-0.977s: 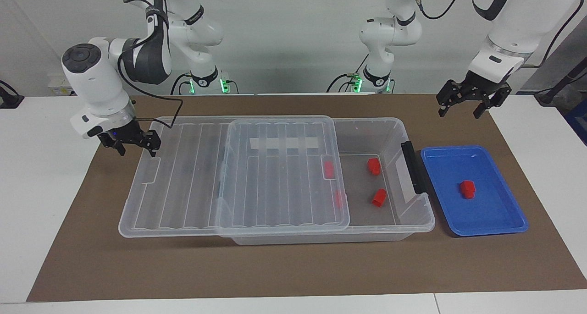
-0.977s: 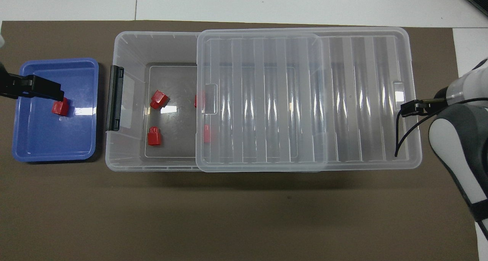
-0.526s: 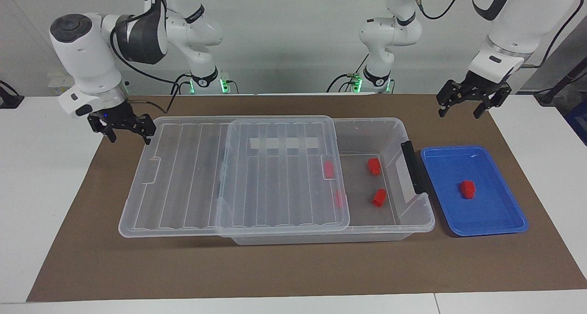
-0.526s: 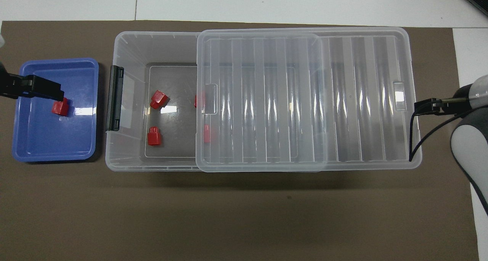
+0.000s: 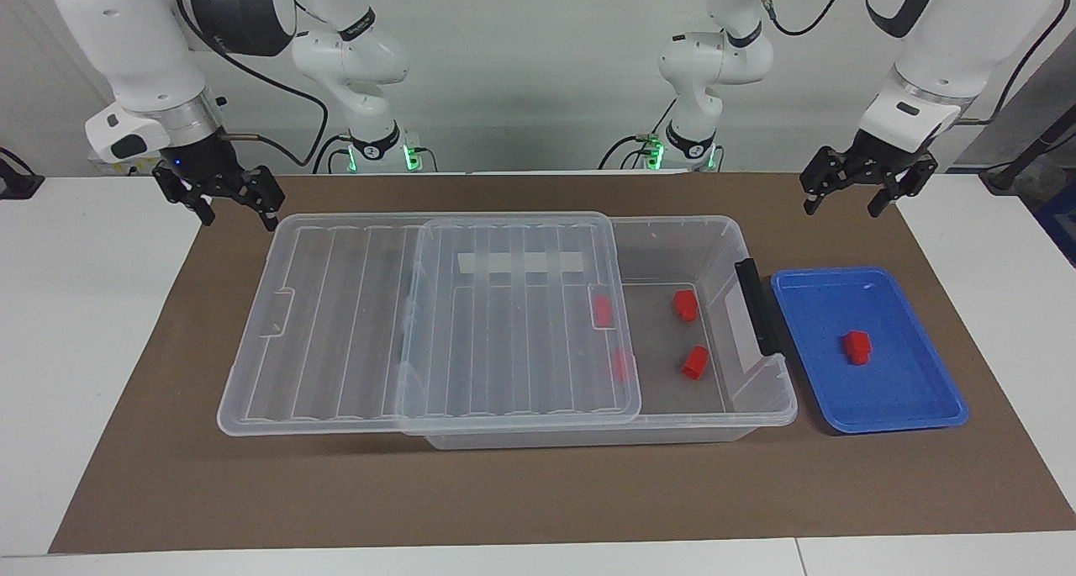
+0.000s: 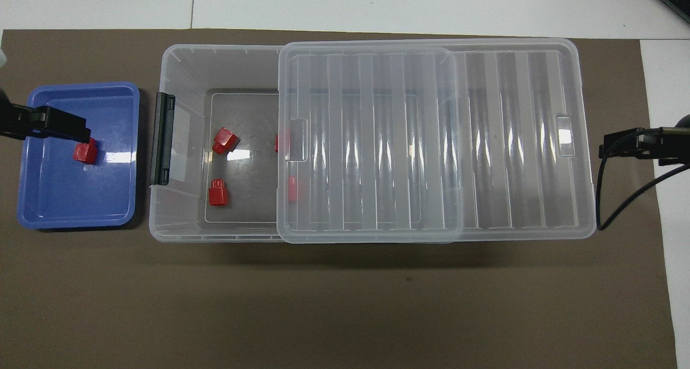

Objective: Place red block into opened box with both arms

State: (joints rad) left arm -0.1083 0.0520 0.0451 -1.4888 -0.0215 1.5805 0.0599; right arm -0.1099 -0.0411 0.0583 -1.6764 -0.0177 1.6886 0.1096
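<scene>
White desk [image 5: 76,324] under a brown mat [image 5: 538,492], pale wall at the robots' end. Left end effector [image 5: 867,191] raised over the mat by the blue tray [image 5: 925,412], released, empty; right end effector [image 5: 225,199] up by the lid's [image 5: 336,332] corner, released, touching nothing. Red block [image 5: 857,346], stepped plastic, in the shallow tray. Clear ribbed lid slid partway off the clear box [image 5: 756,408]; four more blocks [image 5: 686,304] inside.

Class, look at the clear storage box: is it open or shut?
Partly open. The ribbed lid is slid toward the right arm's end, uncovering the end of the box beside the blue tray.
</scene>
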